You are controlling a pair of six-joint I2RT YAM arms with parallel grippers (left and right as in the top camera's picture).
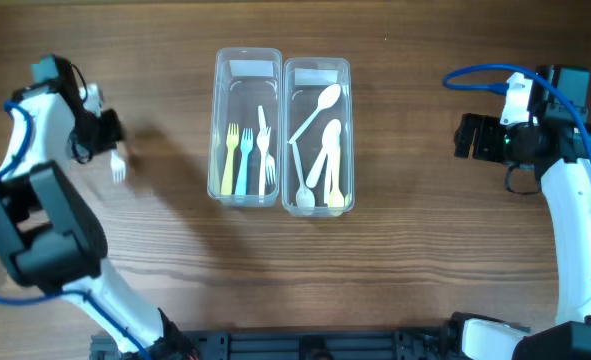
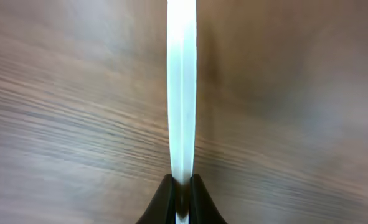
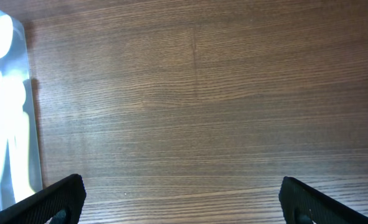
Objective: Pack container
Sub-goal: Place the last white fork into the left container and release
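Two clear plastic containers stand side by side at the table's middle. The left container (image 1: 220, 120) holds several forks, yellow, blue and white. The right container (image 1: 348, 120) holds several spoons, white and pale yellow; its edge shows in the right wrist view (image 3: 28, 112). My left gripper (image 1: 110, 140) is at the far left, shut on a white fork (image 1: 118, 166) whose tines hang below it. In the left wrist view the fork's handle (image 2: 182, 93) runs straight up from my shut jaws (image 2: 182, 186). My right gripper (image 1: 465, 137) is open and empty at the right, its fingertips wide apart over bare wood (image 3: 180, 199).
The wooden table (image 1: 415, 260) lies all around. The black base of the arms (image 1: 315, 345) runs along the front edge.
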